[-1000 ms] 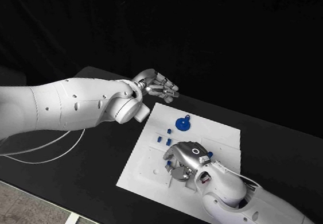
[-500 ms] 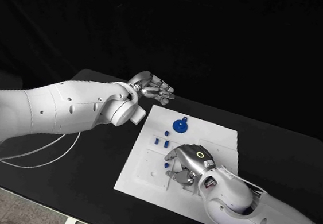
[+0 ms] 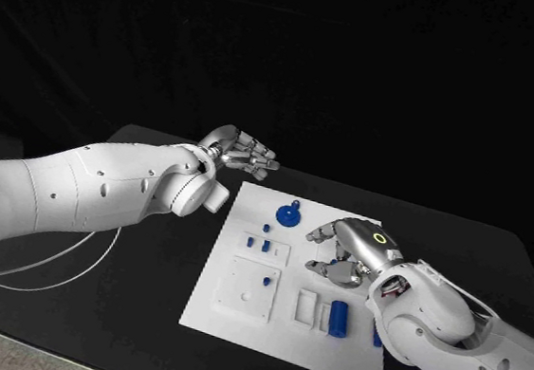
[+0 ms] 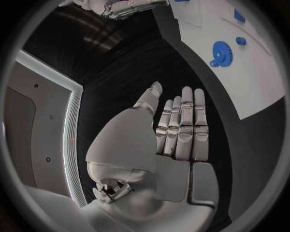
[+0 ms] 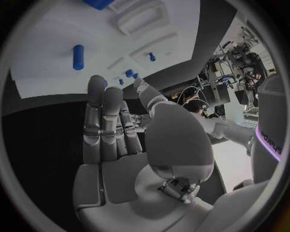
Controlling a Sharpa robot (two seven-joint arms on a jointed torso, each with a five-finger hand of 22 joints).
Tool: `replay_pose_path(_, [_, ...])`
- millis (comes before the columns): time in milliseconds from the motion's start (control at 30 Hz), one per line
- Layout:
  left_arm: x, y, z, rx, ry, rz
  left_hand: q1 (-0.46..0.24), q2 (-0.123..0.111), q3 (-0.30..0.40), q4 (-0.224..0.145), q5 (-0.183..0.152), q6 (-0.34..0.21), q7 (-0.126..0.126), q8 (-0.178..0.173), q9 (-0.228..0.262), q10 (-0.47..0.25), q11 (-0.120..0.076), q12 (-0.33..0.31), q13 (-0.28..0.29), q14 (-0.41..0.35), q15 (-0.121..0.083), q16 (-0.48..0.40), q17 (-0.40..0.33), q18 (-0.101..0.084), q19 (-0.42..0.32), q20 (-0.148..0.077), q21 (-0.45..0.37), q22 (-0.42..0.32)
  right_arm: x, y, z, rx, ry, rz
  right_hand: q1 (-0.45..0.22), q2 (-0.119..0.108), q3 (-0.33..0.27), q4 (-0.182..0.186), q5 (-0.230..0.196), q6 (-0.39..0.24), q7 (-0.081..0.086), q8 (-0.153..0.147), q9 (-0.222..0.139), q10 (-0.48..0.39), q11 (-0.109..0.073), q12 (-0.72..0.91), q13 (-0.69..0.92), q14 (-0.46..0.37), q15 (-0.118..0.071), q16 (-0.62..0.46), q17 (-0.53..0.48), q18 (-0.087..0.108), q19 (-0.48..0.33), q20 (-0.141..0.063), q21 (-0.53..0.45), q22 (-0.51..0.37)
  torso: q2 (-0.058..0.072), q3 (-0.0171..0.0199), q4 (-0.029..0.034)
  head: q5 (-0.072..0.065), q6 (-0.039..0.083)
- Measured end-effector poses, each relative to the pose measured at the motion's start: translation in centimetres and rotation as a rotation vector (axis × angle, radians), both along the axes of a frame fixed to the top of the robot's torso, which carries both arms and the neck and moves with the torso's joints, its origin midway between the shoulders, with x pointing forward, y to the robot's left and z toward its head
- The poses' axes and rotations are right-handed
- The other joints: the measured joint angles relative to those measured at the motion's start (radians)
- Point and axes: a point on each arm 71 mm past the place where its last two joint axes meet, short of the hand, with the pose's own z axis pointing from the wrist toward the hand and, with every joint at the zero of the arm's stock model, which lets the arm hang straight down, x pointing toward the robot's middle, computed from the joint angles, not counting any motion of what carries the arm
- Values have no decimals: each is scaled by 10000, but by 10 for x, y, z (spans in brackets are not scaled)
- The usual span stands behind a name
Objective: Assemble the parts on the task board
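The white task board (image 3: 225, 317) lies in the middle of the black table. A blue gear (image 3: 290, 215) sits near its far edge, with three small blue pegs (image 3: 258, 239) just in front of it. A long blue block (image 3: 339, 317) lies near the board's front right. My right hand (image 3: 346, 251) hovers over the board's right side, beside the gear, holding nothing; the right wrist view shows its fingers (image 5: 103, 121) straight. My left hand (image 3: 243, 149) is off the board's far left corner, its fingers (image 4: 181, 125) flat, extended and empty. The gear (image 4: 220, 50) also appears in the left wrist view.
The board has raised white blocks (image 3: 252, 288) and slots on its near half. Bare black table (image 3: 144, 261) lies to the left of the board and more (image 3: 477, 259) to its right. A white cable (image 3: 55, 251) hangs under my left arm.
My right hand rose from the board's near middle and moved toward its far right, uncovering the long blue block. My left hand stayed near the far left corner.
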Motion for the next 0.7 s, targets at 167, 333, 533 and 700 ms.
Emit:
replay_pose_path(167, [0, -1, 0, -59, -45, -25, 3, 3, -31, -31, -1, 0, 0, 0, 0, 0, 0, 0, 0, 0, 0, 0, -1, 0, 80, -8, 0, -203, 8, -16, -2, -348, 121, -466, 107, -107, 79, 72, -162, -145, -117, 0, 0, -251, 54, 0, 0, 0, 0, 0, 24, -2, 0, 0, -48, 16, -8, 12, -11, -17, 9])
replay_pose_path(333, [0, -1, 1, -91, -69, -35, 69, 69, -56, -56, -3, 27, -27, 0, 0, 39, -39, 0, 0, 0, 0, 0, -1, 0, 89, -17, 0, -377, 13, -23, -7, -798, 391, -697, 199, -199, -45, 196, -210, -341, -305, 0, 1, -475, 76, 0, 0, 1, -1, 0, 38, -4, -1, -1, -106, 24, -7, 12, -12, -55, -12])
replay_pose_path(533, [0, -1, 1, -109, -66, -32, 69, 69, -56, -56, -3, 36, -35, 0, 0, 39, -39, 0, 0, 0, 0, 0, -2, 0, 89, -17, 0, -405, 16, -27, -14, -1423, 814, -824, 329, -329, -196, 481, -210, -431, -395, 0, 1, -556, 89, 0, 0, -33, 31, 1, 98, -16, -2, 0, -149, 59, 10, 12, -9, -99, -35])
replay_pose_path(700, [0, -1, 1, -116, -65, -31, 69, 69, -56, -56, -3, 36, -35, 0, 0, 39, -38, 0, 0, 0, 0, 0, -2, 0, 88, -17, 0, -411, 19, -28, -20, -1832, 1112, -895, 413, -244, -207, 495, -209, -431, -395, 0, 1, -478, 57, 0, 0, -34, 32, 1, 111, -19, -2, -1, -190, 71, 10, 12, -3, -111, -81])
